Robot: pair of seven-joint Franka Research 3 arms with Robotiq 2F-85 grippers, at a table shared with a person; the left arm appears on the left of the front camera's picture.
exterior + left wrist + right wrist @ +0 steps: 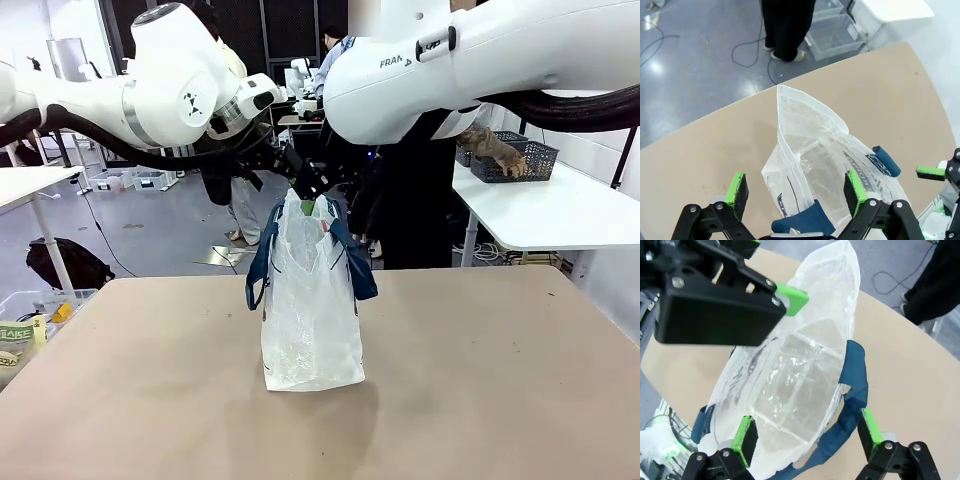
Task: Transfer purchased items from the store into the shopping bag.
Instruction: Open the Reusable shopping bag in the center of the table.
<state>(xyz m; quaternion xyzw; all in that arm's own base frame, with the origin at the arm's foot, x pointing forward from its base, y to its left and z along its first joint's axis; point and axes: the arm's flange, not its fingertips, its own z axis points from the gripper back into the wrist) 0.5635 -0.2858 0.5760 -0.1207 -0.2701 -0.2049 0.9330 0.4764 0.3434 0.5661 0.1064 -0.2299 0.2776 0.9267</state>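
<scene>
While the left gripper (pixel 796 189) and right gripper (pixel 808 435) hang spread wide and empty, the shopping bag (pixel 310 320) stands directly beneath both, mouth upward.

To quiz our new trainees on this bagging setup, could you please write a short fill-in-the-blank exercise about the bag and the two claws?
1. The shopping bag stands ____ on the tan table.
2. Its strap handles are navy ____.
3. The left claw and the right claw both hang over the bag's mouth with their jaws ____.
Missing words: upright; blue; open.
</scene>
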